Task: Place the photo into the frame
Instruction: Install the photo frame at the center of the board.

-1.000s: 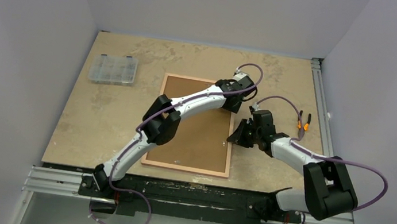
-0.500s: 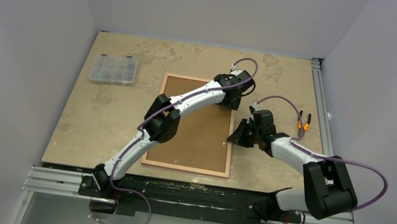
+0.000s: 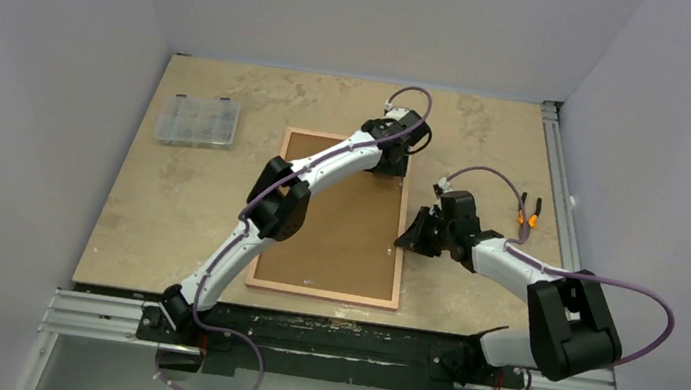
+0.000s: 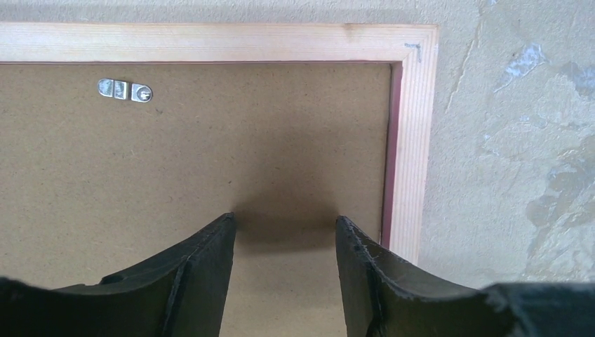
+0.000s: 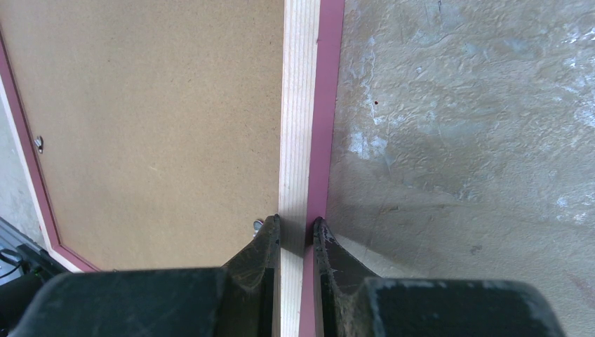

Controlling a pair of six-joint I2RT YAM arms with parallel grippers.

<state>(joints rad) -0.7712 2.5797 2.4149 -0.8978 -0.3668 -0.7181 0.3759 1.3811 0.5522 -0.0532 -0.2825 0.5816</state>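
Shifted leftward: left gripper (image 4: 284,228), jaws apart above frame (image 4: 410,140); right gripper (image 5: 296,228) clamps frame rail.

The left arm's black two-finger gripper (image 3: 388,166) has slid toward ten o'clock in the overhead view, from above the far right corner of the thin pinkish light-wood rectangular picture frame (image 3: 400,263) to just inside it, over the plain brown backing board (image 3: 346,236).

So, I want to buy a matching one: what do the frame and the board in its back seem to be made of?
The frame: pale bare wood, matte, with straight grain lines; its inner and outer edges look painted dull pink. The backing board: probably brown fibreboard, matte, finely speckled, no grain. Its clip: shiny silvery metal.
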